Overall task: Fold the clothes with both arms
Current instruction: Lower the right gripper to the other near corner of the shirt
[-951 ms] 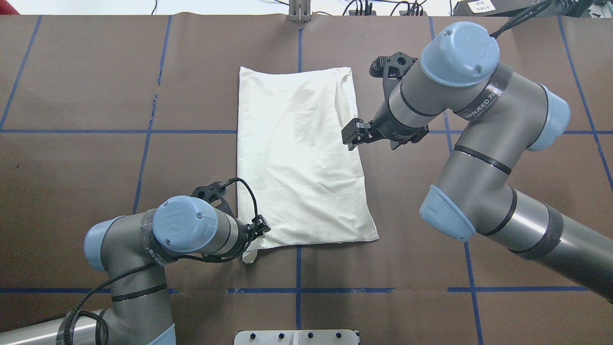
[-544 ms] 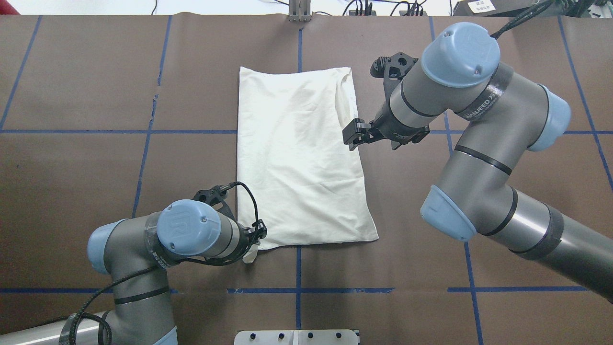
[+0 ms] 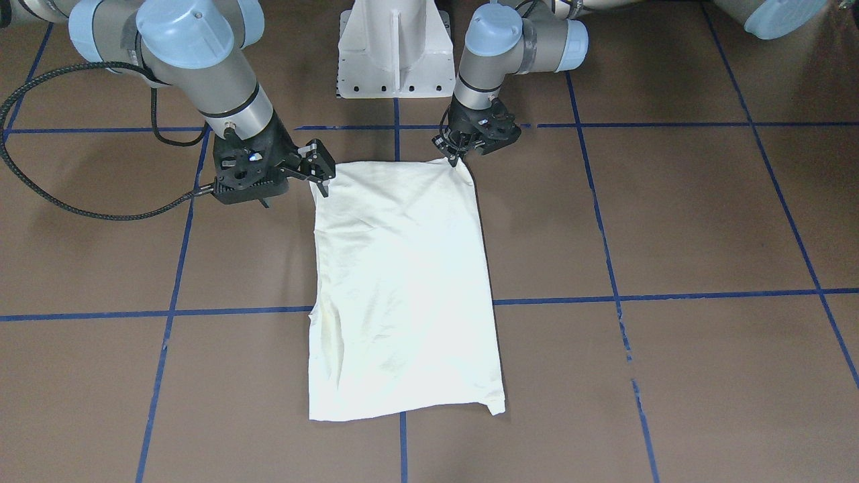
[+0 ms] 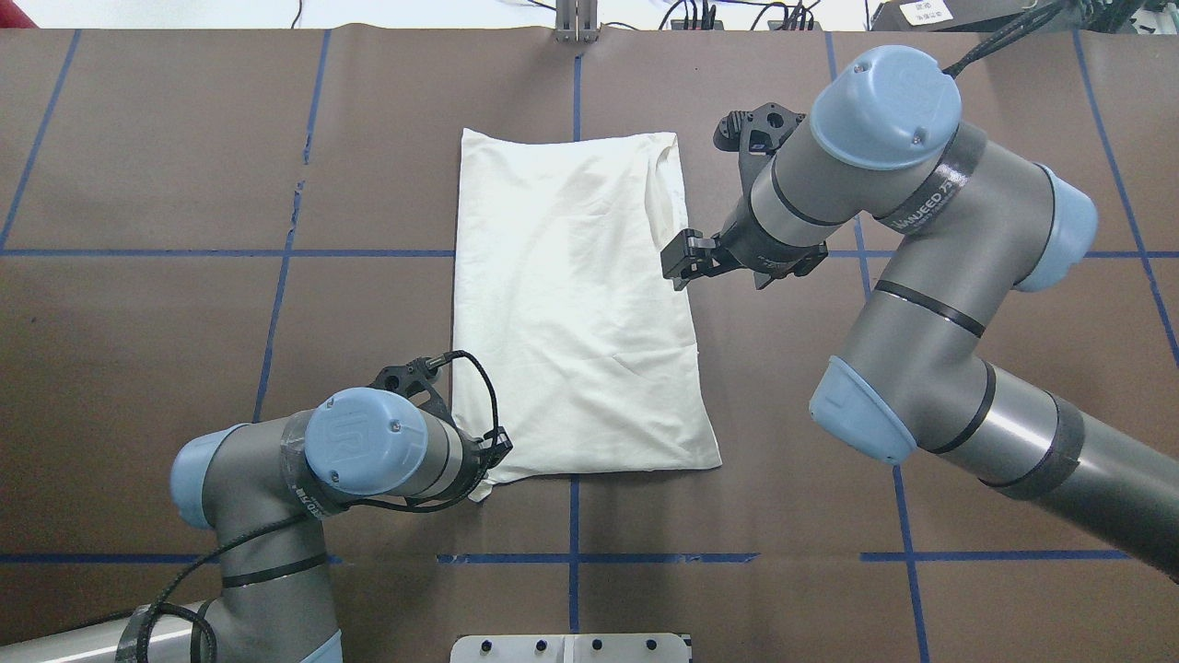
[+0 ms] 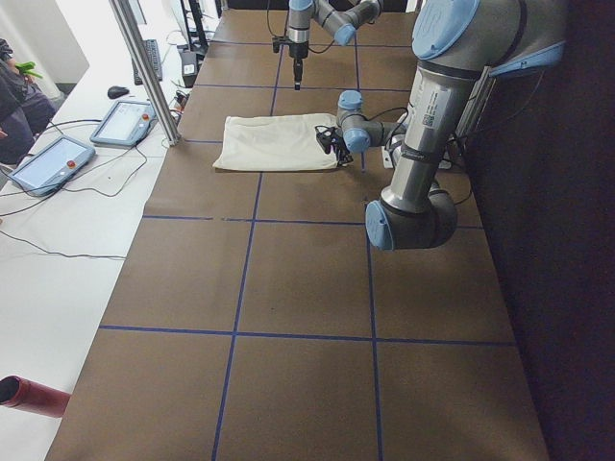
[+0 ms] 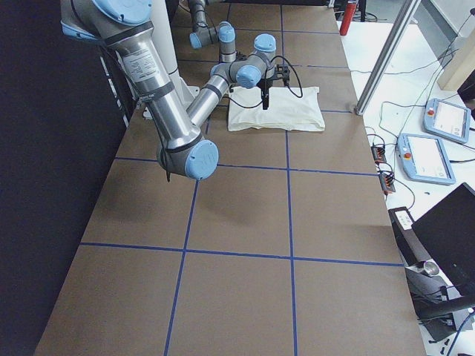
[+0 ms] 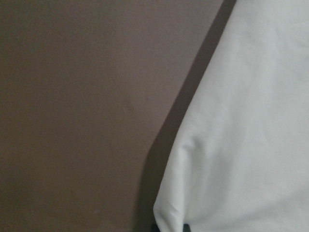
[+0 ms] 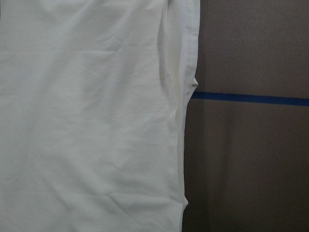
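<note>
So the folded T-shirt (image 4: 571, 304) lies on the table (image 4: 184, 322), long axis running away from the robot. The left tool (image 3: 457, 159) is pinching its near-left corner, and the right tool (image 4: 675, 267) hangs spread and empty over the right edge.

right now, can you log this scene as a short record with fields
shirt: folded into a long rectangle, plain cream side up, no print showing
left hand: shut on the shirt's corner nearest the robot, on its left side
right hand: open, over the shirt's right edge, gripping nothing
table: brown cover with blue tape lines
</note>
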Controlling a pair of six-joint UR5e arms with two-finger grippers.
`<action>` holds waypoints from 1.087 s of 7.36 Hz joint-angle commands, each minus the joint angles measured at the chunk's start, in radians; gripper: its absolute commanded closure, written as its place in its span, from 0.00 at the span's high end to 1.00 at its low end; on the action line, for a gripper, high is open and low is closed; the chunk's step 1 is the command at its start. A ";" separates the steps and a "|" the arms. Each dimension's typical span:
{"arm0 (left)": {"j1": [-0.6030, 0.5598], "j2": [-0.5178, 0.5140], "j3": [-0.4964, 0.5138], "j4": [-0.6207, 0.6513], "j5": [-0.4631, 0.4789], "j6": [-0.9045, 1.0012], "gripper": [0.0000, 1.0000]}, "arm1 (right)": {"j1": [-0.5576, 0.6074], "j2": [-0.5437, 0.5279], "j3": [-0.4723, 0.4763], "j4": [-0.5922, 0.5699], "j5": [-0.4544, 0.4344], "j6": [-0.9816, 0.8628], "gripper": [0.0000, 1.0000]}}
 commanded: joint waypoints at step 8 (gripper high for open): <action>-0.001 0.003 -0.089 0.023 -0.009 0.136 0.00 | -0.402 -0.133 0.014 0.083 -0.344 0.907 1.00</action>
